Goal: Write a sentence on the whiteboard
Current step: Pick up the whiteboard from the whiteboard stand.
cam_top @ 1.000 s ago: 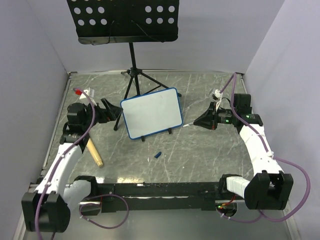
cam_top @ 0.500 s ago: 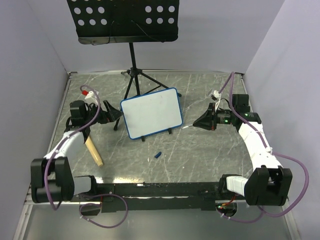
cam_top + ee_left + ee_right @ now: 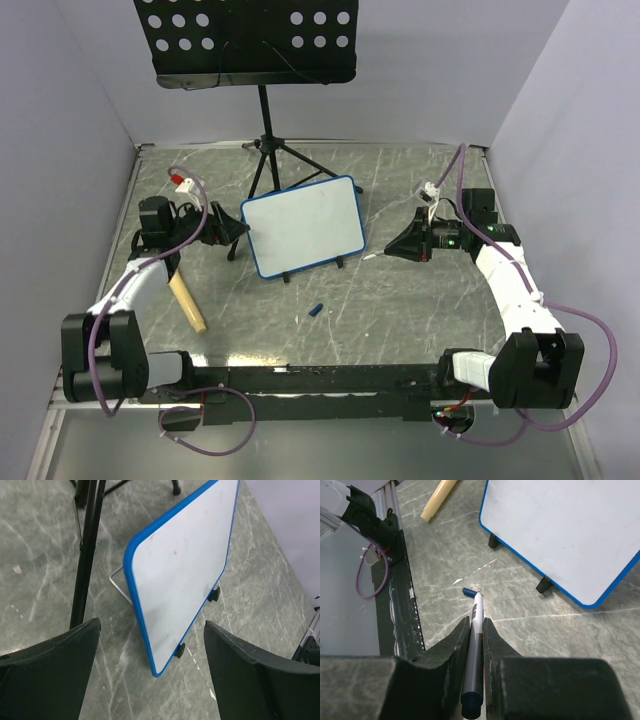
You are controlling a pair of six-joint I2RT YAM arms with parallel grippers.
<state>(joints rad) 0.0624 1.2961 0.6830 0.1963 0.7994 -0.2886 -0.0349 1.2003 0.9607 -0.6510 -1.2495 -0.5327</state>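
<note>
Left pincer (image 3: 226, 228): spread wide and empty, wrist turned inward near the tabletop's left edge, probably to steady the whiteboard.
Whiteboard (image 3: 303, 225): mid-tabletop, propped at a tilt, no writing visible.
Marker (image 3: 476, 621): uncapped, tip aimed toward the whiteboard.
Right pincer (image 3: 395, 247): clenched on the marker, arm raised, near the right edge.

Grey marbled tabletop (image 3: 400, 310), pale lilac walls (image 3: 440, 70), black music stand (image 3: 247, 40)

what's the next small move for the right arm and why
Probably ease the right gripper forward until the marker tip meets the whiteboard: the marker is clamped and uncapped, its tip is short of the board, and the board looks blank.
</note>
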